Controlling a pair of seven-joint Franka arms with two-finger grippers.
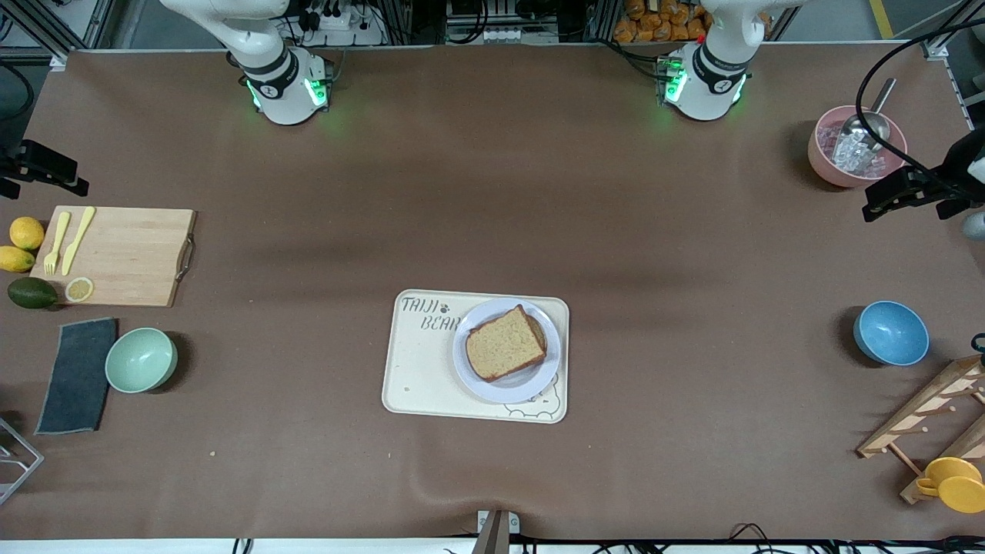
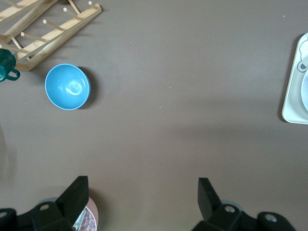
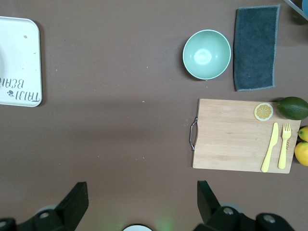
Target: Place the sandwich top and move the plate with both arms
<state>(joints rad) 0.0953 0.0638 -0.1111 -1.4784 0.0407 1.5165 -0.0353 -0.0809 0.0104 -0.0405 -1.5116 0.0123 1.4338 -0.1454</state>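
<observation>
The left gripper (image 2: 142, 202) hangs with its fingers spread wide and nothing between them, up over the left arm's end of the table, above the pink bowl of ice (image 1: 856, 148) with its metal scoop; the blue bowl (image 2: 67, 86) and the wooden drying rack (image 2: 45, 26) lie nearer to the front camera. The right gripper (image 3: 142, 204) is likewise wide open and empty, waiting high over the right arm's end, above the wooden cutting board (image 3: 240, 134) that carries a yellow knife, fork and lemon slice, with the mint-green bowl (image 3: 206, 54) and dark cloth (image 3: 255, 47) beside it. At mid-table the sandwich top (image 1: 505, 344) lies on the plate (image 1: 531, 388), which sits on the cream bear-printed tray (image 1: 419, 369), toward the tray's left-arm end.
</observation>
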